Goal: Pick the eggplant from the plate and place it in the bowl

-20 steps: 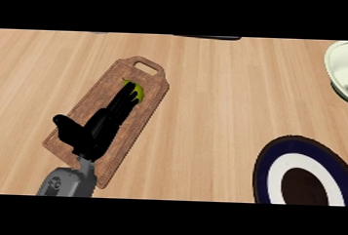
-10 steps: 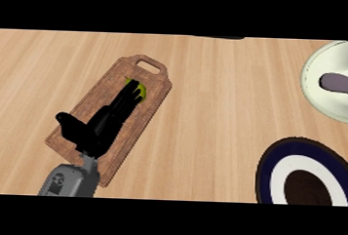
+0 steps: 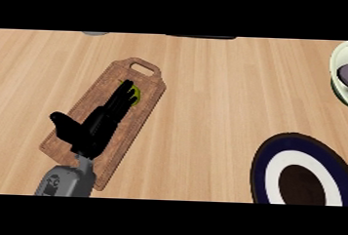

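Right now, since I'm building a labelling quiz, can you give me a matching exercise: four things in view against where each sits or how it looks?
Things:
1 cutting board
2 plate
3 bowl
4 left hand

Places:
A cut off by the right edge, upper part
B lower right, dark rim, white ring
C stretched out over the board
D left of centre, brown wood

Pairs: 1-D, 2-B, 3-A, 4-C

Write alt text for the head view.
The robot's left hand lies open, fingers straight, over a wooden cutting board, partly hiding a yellow-green thing. A dark-rimmed plate sits lower right; a bowl at the right edge.
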{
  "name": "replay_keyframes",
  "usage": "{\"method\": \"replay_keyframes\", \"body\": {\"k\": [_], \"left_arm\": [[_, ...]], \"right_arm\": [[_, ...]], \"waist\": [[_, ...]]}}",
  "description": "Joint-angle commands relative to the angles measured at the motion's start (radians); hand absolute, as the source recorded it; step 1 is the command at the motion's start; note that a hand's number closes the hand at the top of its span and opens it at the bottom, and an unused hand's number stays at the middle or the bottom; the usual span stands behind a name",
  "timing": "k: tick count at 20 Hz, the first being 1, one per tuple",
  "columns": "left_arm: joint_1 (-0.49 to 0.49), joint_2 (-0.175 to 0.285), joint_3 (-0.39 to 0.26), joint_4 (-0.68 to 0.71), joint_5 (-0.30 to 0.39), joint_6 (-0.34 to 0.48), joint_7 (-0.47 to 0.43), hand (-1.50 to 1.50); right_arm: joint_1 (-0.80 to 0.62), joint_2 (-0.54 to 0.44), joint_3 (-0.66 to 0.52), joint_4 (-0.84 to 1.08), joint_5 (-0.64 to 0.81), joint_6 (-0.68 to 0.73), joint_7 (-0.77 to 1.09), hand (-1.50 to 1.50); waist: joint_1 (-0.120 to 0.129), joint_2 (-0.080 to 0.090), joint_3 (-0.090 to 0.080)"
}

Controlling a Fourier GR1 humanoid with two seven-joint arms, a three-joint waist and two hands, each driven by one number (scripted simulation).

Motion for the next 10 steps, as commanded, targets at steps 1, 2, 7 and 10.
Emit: {"method": "replay_keyframes", "body": {"k": [1, 2, 7, 10], "left_arm": [[0.022, 0.007, -0.001, -0.060, 0.002, 0.013, 0.034, 0.00], [0.056, 0.025, 0.011, -0.041, 0.006, -0.011, 0.000, 0.00], [0.065, 0.020, 0.029, -0.008, -0.012, 0.009, -0.029, 0.00], [0.025, 0.023, 0.058, -0.007, 0.017, 0.011, 0.011, 0.00]], "right_arm": [[0.041, -0.027, -0.122, 0.019, -0.132, 0.120, -0.138, -1.50], [0.046, -0.071, -0.125, 0.012, -0.141, 0.198, -0.155, -1.50], [0.190, -0.182, -0.193, 0.044, -0.225, 0.445, -0.243, -1.50], [0.304, -0.208, -0.220, 0.015, -0.267, 0.527, -0.337, -1.50]], "waist": [[-0.016, -0.012, -0.001], [-0.026, -0.015, -0.004], [-0.051, -0.019, -0.006], [-0.074, -0.025, -0.006]]}}
